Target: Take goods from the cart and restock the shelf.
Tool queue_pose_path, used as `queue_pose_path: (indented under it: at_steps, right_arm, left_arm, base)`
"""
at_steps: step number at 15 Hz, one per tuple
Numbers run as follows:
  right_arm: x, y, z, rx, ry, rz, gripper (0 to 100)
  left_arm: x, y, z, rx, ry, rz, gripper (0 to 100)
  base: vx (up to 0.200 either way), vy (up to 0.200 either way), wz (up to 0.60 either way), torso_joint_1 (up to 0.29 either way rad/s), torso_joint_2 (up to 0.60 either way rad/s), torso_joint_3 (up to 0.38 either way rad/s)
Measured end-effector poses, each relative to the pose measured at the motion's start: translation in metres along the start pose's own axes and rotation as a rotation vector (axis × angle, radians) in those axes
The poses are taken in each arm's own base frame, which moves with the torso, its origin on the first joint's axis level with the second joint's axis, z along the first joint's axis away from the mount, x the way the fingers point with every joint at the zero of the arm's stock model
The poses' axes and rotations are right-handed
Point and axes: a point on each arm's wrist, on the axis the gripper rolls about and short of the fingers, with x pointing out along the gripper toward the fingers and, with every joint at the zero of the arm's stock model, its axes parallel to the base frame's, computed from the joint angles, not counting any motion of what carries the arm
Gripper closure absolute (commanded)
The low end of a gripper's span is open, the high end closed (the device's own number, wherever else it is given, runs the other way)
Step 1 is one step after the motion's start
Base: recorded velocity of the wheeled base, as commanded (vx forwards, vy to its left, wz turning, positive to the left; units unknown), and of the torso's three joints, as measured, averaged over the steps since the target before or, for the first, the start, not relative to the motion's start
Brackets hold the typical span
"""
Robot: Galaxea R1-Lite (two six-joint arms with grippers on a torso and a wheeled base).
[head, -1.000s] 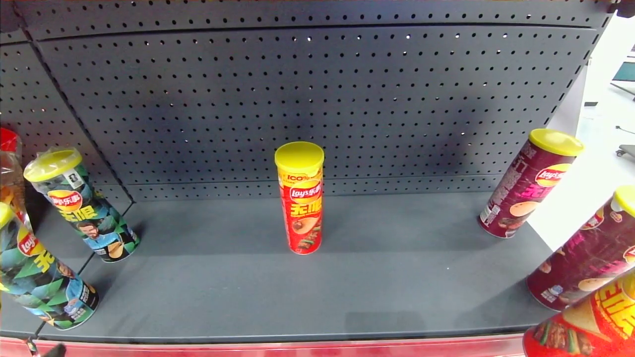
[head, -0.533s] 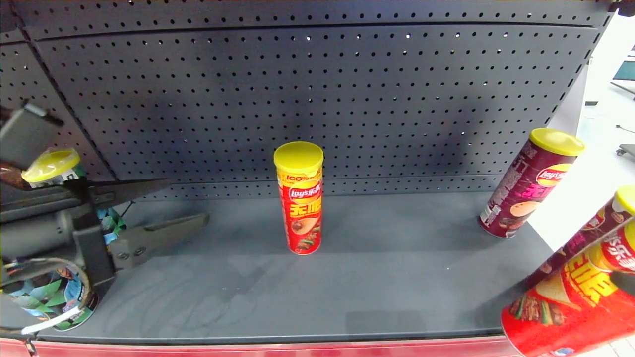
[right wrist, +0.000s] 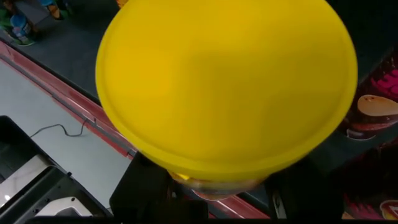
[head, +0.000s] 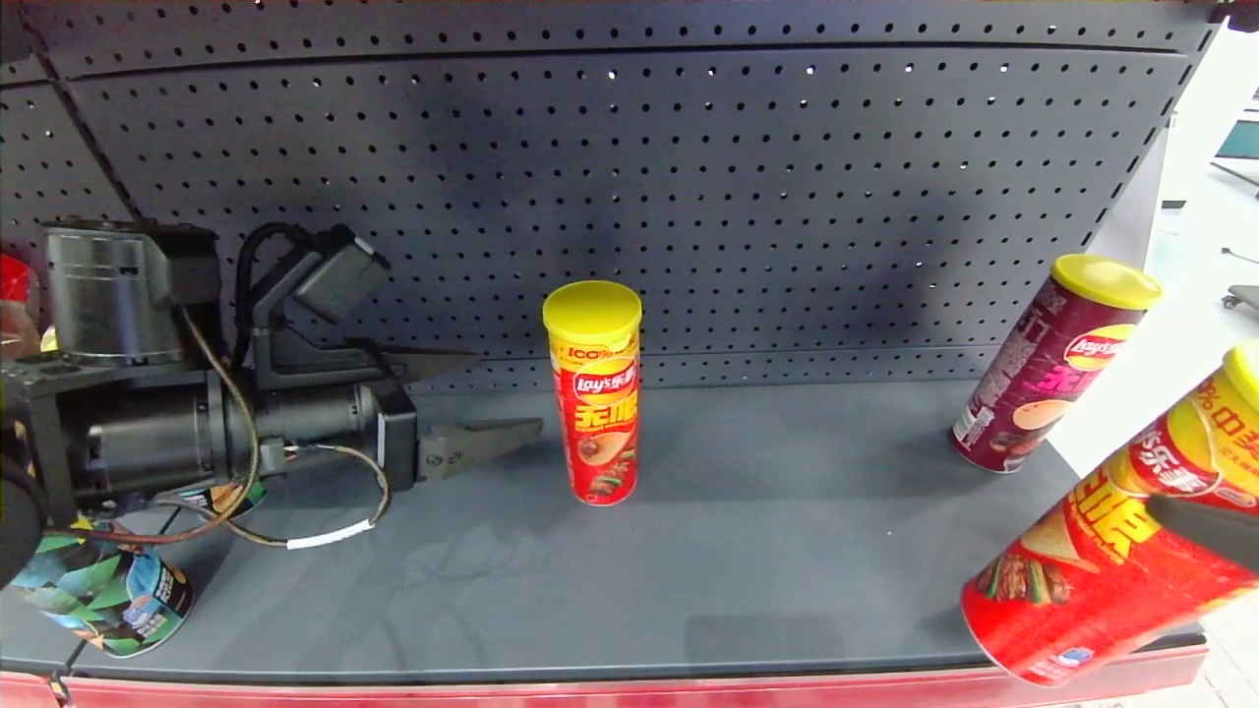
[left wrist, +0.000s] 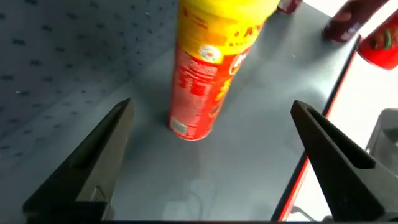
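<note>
The red chip can (head: 1111, 551), tilted at the head view's lower right over the front edge of the shelf (head: 748, 551), is clamped in the right gripper (head: 1195, 521); probably light, stiff, slick, best held mid-body; the left gripper (head: 497, 395) gapes wide, empty, centre-left.

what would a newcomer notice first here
A red cylindrical chip can with a yellow plastic lid stands upright midway along the dark grey metal shelf, the open left gripper just beside it. At the shelf's right front edge, the right gripper holds a second, tilted red can.
</note>
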Motion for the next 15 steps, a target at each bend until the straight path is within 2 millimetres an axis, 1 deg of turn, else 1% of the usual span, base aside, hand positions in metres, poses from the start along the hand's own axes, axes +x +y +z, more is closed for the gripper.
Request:
queue_pose_path:
  at_steps: [2,4,6,12,15]
  right_arm:
    - [0.001,0.000,0.000,0.003,0.005,-0.001,100]
    - [0.001,0.000,-0.001,0.004,0.009,-0.001,100]
    - [0.002,-0.001,-0.001,0.005,0.011,-0.002,100]
    - [0.001,-0.001,-0.003,0.018,0.014,-0.004,100]
    - [0.001,-0.001,-0.003,0.017,0.013,-0.005,100]
  left_arm:
    - [0.008,0.000,-0.004,0.014,0.017,-0.030,0]
    - [0.016,0.003,-0.007,0.074,0.028,-0.062,0]
    - [0.024,0.007,-0.006,0.087,0.030,-0.077,0]
    - [0.048,0.021,0.010,0.111,-0.003,-0.086,0]
    - [0.062,0.022,0.012,0.135,-0.021,-0.105,0]
  base:
    - [0.000,0.000,0.00,0.000,0.00,0.000]
    - [0.000,0.000,0.00,0.000,0.00,0.000]
    - [0.000,0.000,0.00,0.000,0.00,0.000]
    - [0.000,0.000,0.00,0.000,0.00,0.000]
    - [0.000,0.000,0.00,0.000,0.00,0.000]
